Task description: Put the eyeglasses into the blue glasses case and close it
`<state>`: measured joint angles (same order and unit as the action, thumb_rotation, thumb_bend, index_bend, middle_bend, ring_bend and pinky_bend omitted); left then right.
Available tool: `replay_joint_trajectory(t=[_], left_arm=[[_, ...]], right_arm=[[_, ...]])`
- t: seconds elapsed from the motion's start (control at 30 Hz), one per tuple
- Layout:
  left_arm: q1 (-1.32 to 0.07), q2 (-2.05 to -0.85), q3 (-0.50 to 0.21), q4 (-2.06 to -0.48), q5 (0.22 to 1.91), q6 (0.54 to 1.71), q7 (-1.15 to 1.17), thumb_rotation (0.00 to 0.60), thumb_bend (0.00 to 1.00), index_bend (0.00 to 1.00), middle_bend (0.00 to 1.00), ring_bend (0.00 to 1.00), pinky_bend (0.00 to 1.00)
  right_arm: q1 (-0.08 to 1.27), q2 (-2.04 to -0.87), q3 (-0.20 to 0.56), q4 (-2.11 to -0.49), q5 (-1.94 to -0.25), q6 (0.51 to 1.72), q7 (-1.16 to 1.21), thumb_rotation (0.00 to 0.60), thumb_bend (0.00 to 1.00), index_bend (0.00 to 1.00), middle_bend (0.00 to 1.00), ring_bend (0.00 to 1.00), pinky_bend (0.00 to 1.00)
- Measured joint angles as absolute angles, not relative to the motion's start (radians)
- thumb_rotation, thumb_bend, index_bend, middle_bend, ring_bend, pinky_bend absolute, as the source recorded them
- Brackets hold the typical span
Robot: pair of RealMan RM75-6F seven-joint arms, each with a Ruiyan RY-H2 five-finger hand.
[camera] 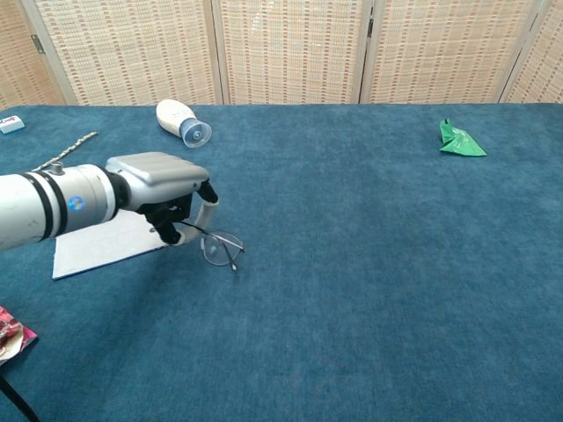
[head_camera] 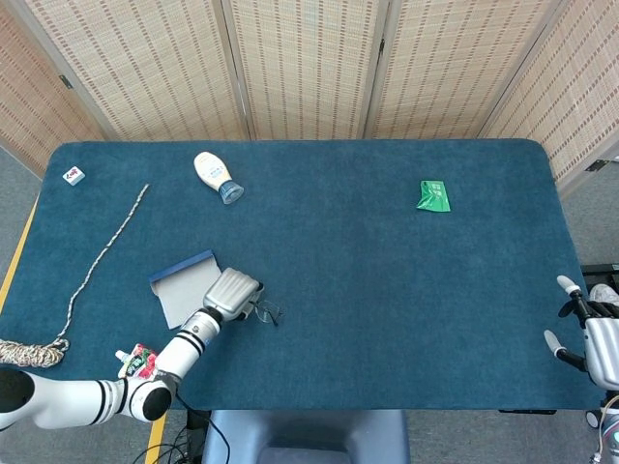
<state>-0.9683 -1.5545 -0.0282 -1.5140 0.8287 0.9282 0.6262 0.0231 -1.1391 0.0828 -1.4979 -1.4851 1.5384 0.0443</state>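
My left hand (head_camera: 232, 293) (camera: 165, 188) pinches the thin-framed eyeglasses (camera: 216, 246) (head_camera: 265, 311) by one end, and the lenses hang just off the blue cloth to the hand's right. The open blue glasses case (head_camera: 189, 287) (camera: 98, 245) lies flat directly left of the hand, its pale grey inner side up, with the forearm partly over it in the chest view. My right hand (head_camera: 592, 340) rests at the table's right edge, fingers apart and holding nothing; it shows only in the head view.
A white squeeze bottle (head_camera: 217, 176) lies at the back left, a green packet (head_camera: 433, 196) at the back right. A braided rope (head_camera: 102, 254) runs down the left side to a coil. A red snack packet (head_camera: 141, 362) sits at the front left edge, a small white box (head_camera: 73, 175) in the far left corner.
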Motion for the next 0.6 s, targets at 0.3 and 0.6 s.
replay_joint_trajectory(t=[0.3, 0.6], left_arm=[[-0.907, -1.450, -0.030, -1.535, 0.746, 0.950, 0.594, 0.600, 0.50, 0.60, 1.00, 1.00, 1.00], [-0.888, -1.433, -0.038, -1.501, 0.604, 0.911, 0.597, 0.600, 0.50, 0.58, 1.00, 1.00, 1.00]], right_arm=[[0.032, -1.139, 0.082, -1.509, -1.496, 1.531, 0.034, 0.600, 0.27, 0.13, 0.49, 0.44, 0.33], [0.036, -1.139, 0.080, -1.518, -1.505, 1.533, 0.025, 0.600, 0.26, 0.13, 0.49, 0.45, 0.33]])
